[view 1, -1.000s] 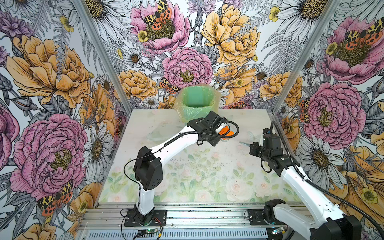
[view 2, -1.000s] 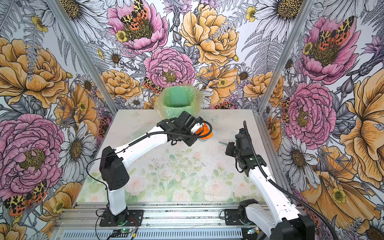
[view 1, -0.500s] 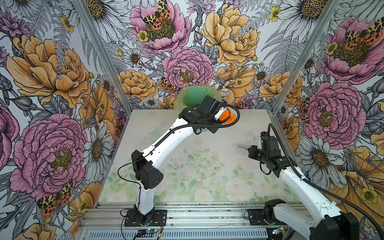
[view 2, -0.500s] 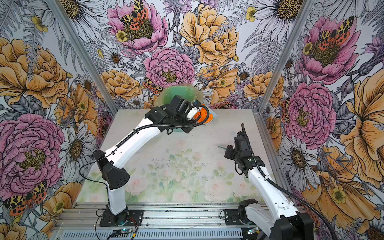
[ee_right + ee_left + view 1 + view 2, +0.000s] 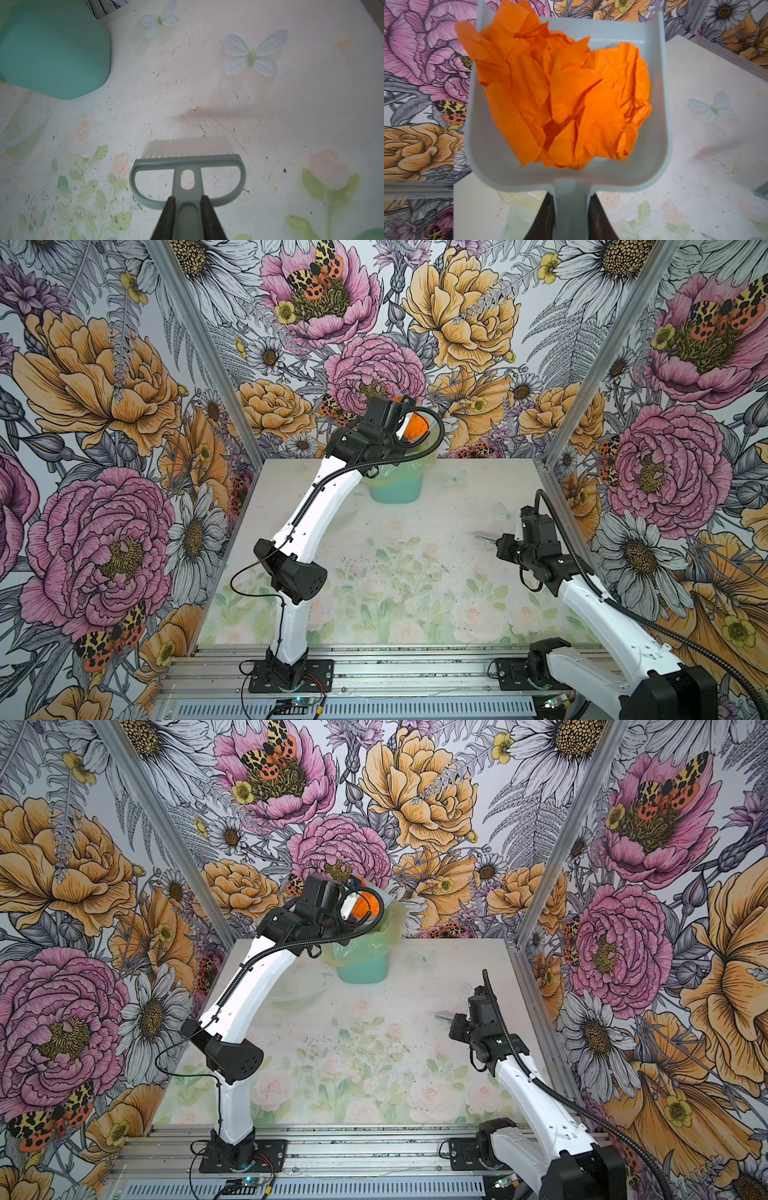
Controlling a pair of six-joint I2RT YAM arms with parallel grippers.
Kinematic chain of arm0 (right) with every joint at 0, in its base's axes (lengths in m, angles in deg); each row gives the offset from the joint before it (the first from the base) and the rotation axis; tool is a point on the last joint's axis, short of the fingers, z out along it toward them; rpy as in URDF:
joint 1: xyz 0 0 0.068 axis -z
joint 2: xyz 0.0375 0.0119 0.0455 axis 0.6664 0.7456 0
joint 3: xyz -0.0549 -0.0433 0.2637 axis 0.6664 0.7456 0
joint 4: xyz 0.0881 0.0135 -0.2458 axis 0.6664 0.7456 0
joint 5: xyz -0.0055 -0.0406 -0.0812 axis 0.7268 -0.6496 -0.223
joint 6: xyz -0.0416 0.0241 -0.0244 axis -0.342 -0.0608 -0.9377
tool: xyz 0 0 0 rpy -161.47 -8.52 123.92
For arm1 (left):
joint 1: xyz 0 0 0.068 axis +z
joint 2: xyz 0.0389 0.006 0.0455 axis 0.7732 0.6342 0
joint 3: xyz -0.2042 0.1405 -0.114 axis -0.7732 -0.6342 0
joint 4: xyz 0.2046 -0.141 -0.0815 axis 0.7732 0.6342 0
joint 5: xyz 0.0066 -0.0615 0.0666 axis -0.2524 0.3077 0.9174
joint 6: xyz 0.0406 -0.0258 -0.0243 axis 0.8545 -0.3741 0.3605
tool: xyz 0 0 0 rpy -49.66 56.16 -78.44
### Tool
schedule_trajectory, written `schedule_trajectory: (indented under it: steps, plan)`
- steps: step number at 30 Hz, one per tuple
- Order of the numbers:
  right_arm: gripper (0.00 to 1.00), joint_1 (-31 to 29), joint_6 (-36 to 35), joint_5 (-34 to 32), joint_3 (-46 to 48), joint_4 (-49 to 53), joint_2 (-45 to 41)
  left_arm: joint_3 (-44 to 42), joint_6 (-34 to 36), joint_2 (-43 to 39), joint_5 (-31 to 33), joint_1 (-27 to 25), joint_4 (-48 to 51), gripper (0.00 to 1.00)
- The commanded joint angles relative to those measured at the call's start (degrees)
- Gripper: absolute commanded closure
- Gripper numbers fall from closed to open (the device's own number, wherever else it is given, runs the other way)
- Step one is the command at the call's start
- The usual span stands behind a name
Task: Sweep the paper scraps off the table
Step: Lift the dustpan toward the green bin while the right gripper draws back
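left gripper (image 5: 571, 199) pinches dustpan (image 5: 488, 145) handle, orange paper scraps (image 5: 560, 93) inside; right gripper (image 5: 188, 199) pinches brush (image 5: 187, 162) handle over table (image 5: 291, 124).

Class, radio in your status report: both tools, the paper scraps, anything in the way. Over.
Left tool shut on dustpan handle, raised near green bin. Right tool shut on brush. Orange paper scraps in dustpan, not dumped. Nothing seen blocking bin.

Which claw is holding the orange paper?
The left claw, gripping the grey-blue dustpan full of orange paper scraps up by the green bin. The right claw holds only a brush.
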Motion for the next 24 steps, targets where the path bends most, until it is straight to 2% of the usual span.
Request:
schedule_trajectory:
  steps: [1, 9, 12, 16, 24]
  plan:
    - [0.99, 0.3, 1.1, 0.1, -0.8, -0.8, 0.1, 3.9, 3.4, 1.5, 3.8, 1.7, 0.2, 1.00]
    - [0.99, 0.3, 3.0, -0.7, -0.4, -0.7, 0.5, 10.6, 9.9, 6.7, 8.2, 4.0, 0.1, 1.00]
    - [0.99, 0.3, 3.9, -1.1, 0.2, -0.8, -0.1, 12.2, 11.2, 8.2, 8.0, 4.7, 0.0, 1.00]
    - [0.99, 0.3, 5.2, -1.3, 1.3, -0.8, -1.4, 12.5, 13.0, 9.3, 7.7, 5.3, -0.8, 1.00]
    - [0.99, 0.3, 6.6, -1.0, 1.7, -0.7, -2.2, 12.5, 18.7, 11.0, 12.2, 5.9, -3.5, 1.00]
